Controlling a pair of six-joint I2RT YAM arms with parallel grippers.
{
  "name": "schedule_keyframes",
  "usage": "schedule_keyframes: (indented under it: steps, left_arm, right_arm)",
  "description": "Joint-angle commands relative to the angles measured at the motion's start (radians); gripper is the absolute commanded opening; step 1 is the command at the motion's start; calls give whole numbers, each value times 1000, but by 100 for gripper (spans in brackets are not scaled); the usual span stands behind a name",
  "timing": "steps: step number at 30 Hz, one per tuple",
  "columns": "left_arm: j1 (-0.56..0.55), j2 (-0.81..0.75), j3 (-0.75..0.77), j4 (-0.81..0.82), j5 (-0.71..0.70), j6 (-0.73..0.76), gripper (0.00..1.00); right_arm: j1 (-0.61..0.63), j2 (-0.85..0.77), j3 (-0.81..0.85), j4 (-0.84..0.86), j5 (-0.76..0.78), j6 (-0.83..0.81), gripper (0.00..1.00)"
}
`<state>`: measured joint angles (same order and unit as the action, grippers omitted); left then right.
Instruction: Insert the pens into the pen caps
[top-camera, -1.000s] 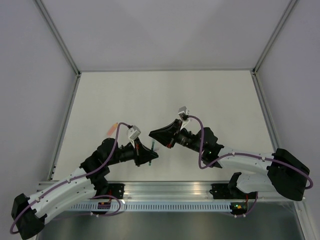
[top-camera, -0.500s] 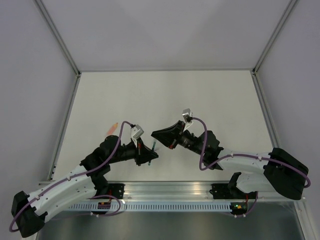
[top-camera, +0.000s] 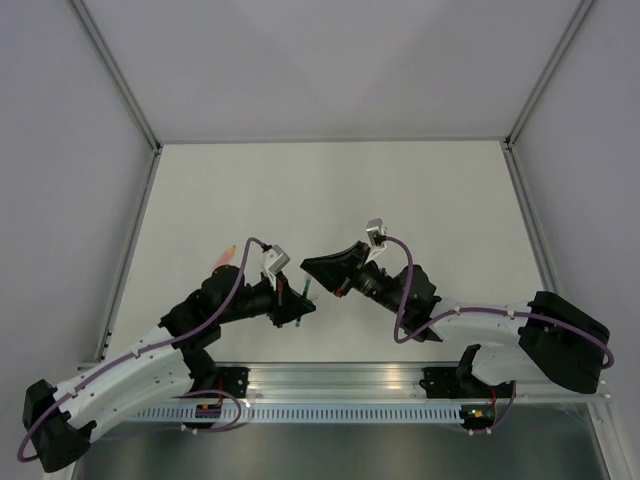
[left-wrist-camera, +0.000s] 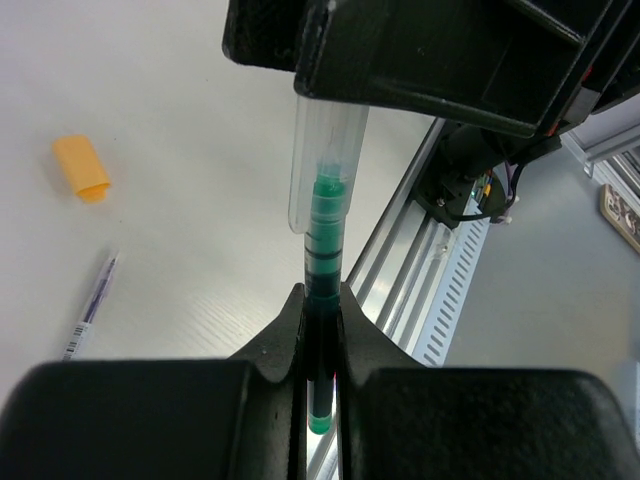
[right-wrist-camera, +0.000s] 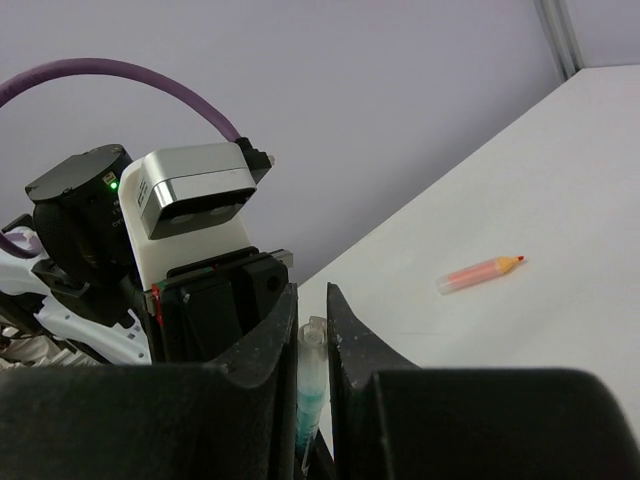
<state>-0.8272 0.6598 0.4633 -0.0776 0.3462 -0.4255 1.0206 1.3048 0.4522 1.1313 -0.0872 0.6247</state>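
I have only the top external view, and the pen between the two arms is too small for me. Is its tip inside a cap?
Observer: Yes. The left wrist view shows the green pen, clamped in the left fingers, with its tip partly inside a clear cap.
Operator: Who holds that cap?
Observer: The right fingers; the right wrist view shows it pinched between them.
Operator: Where is the orange cap?
Observer: Loose on the table, near a grey pen but not touching it, in the left wrist view: orange cap.
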Motion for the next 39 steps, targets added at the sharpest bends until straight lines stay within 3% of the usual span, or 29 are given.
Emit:
schedule_keyframes:
  steps: [1,8,25,31,33,34,37,39]
  left_arm:
    - [31,-11,176,392,-240,5,2]
    - [31,-12,210,354,-285,21,2]
    - [33,-37,216,351,-340,27,2]
    - [31,-66,141,371,-244,18,2]
    - [31,-81,109,358,-239,16,2]
    - [31,-103,97,354,-239,16,2]
    - [31,-141,60,342,-249,25,2]
    - [31,-166,55,326,-253,28,2]
  right_arm:
    - [139,68,-92,-280,-257,33,0]
    - [190,83,-113,-237,-241,52,0]
    - [360,148,-155,-127,81,27,0]
    - [361,59,-127,-241,200,-12,0]
    - [361,8,-83,-365,242,-49,5]
    - [361,-42,-69,-404,263,-77,20]
    - [361,-132,-3,-549,286,-117,45]
    - [361,-177,34,-648,300,-143,51]
